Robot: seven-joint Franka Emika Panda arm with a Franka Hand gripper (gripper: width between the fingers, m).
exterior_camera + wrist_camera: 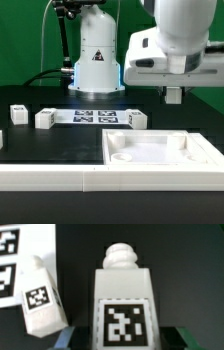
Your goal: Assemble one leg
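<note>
In the wrist view a white leg (122,303) with a black-and-white tag on its face and a ridged knob at its far end stands between my fingers. One finger (70,335) shows on each side of it, close against it. My gripper (126,339) is shut on this leg. In the exterior view the gripper (173,96) hangs above the table, over the far edge of the large white panel (160,150); the held leg shows there just below the hand. A second leg (40,297) stands on the black table beside the marker board.
Four loose legs stand on the table: two (18,113) at the exterior view's left, one (44,118) beside them, one (135,118) right of the marker board (95,115). The marker board (8,258) also shows in the wrist view. The arm's base (97,60) stands behind.
</note>
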